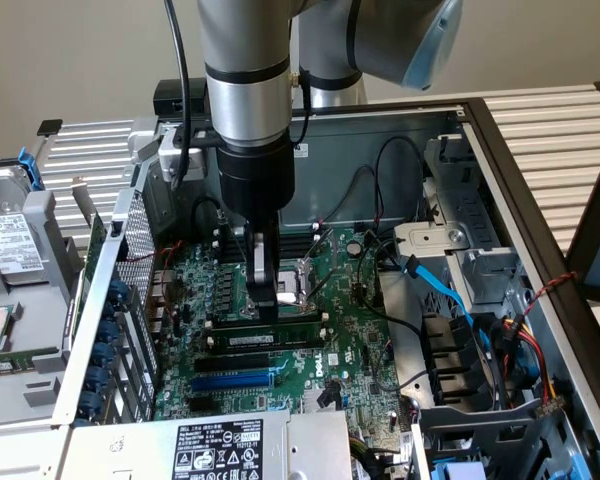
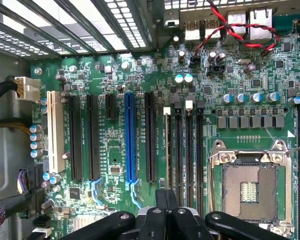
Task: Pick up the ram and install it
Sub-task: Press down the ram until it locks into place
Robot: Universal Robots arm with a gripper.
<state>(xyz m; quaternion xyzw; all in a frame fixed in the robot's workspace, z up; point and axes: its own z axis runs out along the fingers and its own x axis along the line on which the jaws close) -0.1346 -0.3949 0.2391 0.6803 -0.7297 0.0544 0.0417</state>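
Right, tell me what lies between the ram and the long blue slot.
One long black slot lies between the ram and the blue slot; the exterior view shows it.

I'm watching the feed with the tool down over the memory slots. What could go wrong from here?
1. The ram already stands in a slot just below the shut tool. If it is not fully seated, more downward push may flex the motherboard.
2. The open CPU socket lies right beside the slots; a sideways slip might hit it.
3. Black cables hang close behind the arm and might snag.
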